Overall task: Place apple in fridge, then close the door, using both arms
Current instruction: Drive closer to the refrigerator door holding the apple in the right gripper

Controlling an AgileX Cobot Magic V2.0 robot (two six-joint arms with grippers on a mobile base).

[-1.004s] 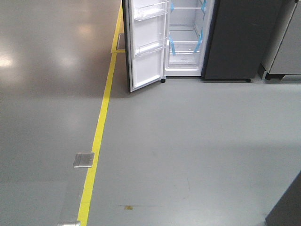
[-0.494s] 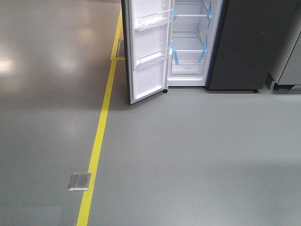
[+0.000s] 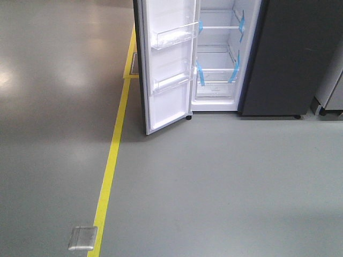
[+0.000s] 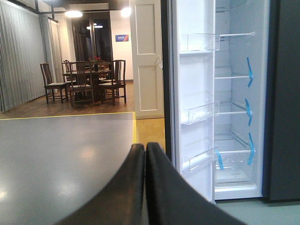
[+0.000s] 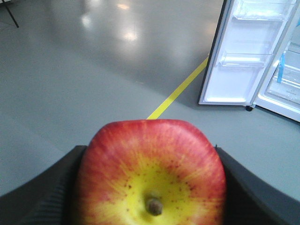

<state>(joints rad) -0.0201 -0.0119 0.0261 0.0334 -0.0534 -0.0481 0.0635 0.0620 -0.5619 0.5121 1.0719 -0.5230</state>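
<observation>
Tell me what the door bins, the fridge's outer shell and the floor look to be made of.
Bins: clear hard plastic, glossy; the white lining of the door shows through them. Fridge shell: dark grey, matte, probably painted metal, not certain. Floor: smooth grey coating, perhaps epoxy; it mirrors lights softly.

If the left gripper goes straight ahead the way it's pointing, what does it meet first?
Probably nothing near: the left gripper aims just left of the open door, toward a distant white panel.

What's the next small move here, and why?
Probably drive closer to the fridge: the right gripper clamps the apple, the door stands open, and a stretch of floor lies before the shelves.
</observation>
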